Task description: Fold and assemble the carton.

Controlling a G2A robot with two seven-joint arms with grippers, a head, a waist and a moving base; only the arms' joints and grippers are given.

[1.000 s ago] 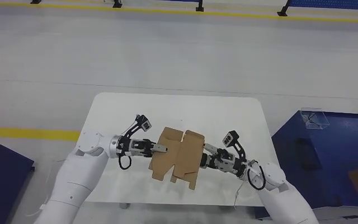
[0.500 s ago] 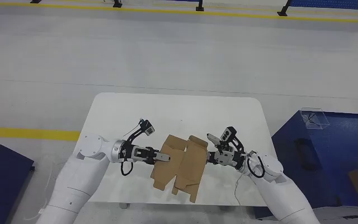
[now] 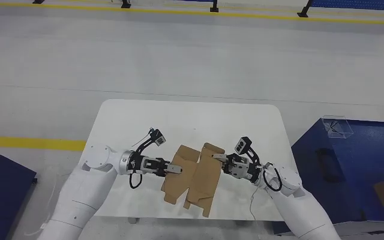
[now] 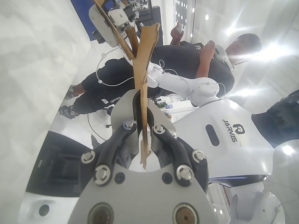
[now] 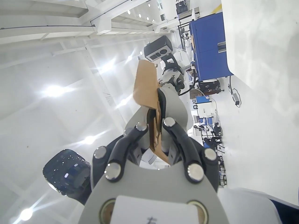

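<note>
**Carton hanging between both grippers, each one clamped on an edge**

From my seat: the carton [image 3: 192,177] is a flattened, partly unfolded brown board over the near half of the white table [image 3: 180,114], between the two arms.

The left gripper [image 3: 176,170] has it by the edge on its side. In the left wrist view the board runs edge-on straight down the middle of the left gripper [image 4: 141,99]. Both fingers [image 4: 161,115] are pressed onto the cardboard, one on each face, and a ragged bit of the edge pokes back past the fingertips toward the wrist. Further out, the carton [image 4: 142,54] splits into two panels that fan apart.

The right gripper [image 3: 217,158] bites the opposite edge, up near a top flap. Its own camera shows the right gripper [image 5: 155,108] pinching too, with a strip of cardboard squeezed between the pads and the carton [image 5: 146,82] flap sticking out beyond the tips.

I can't tell whether the carton's low corner touches the table.
</note>
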